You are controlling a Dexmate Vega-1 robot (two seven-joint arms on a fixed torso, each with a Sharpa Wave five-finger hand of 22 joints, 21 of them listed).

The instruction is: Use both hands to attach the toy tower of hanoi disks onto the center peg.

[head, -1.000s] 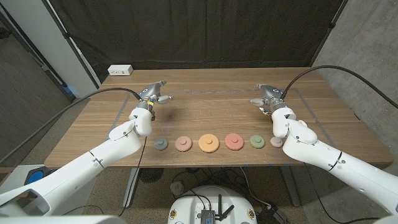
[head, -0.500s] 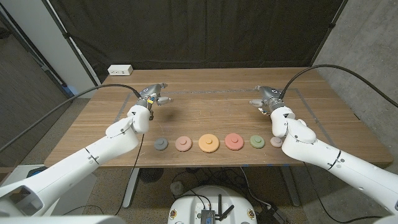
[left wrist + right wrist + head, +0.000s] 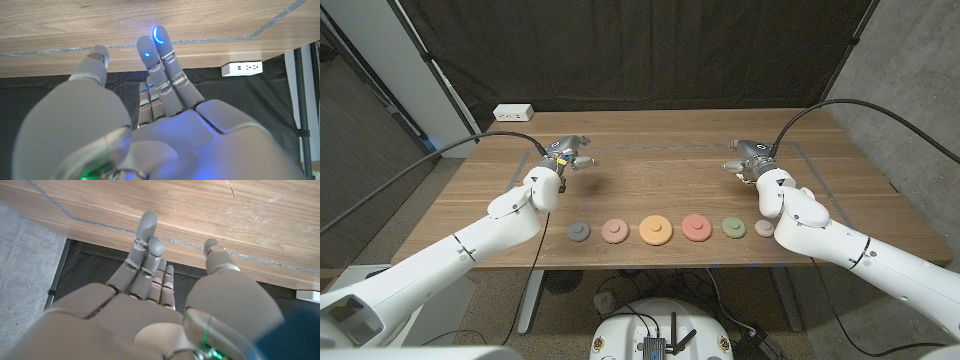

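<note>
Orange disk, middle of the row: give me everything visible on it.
The orange disk is round, matte and flat, with a smaller raised hub of the same colour at its centre. It looks like plastic or painted wood. It lies flat on the wooden table near the front edge, third in a row of six, between the salmon-pink disk and the red-coral disk, apart from both. Neither hand touches it, and it is on no peg.

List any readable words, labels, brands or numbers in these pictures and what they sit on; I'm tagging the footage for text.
None can be read.
The white power strip at the table's far edge bears no legible marking.
The disks, such as the orange disk, show no print.
The left hand and right hand show lights, no lettering.
</note>
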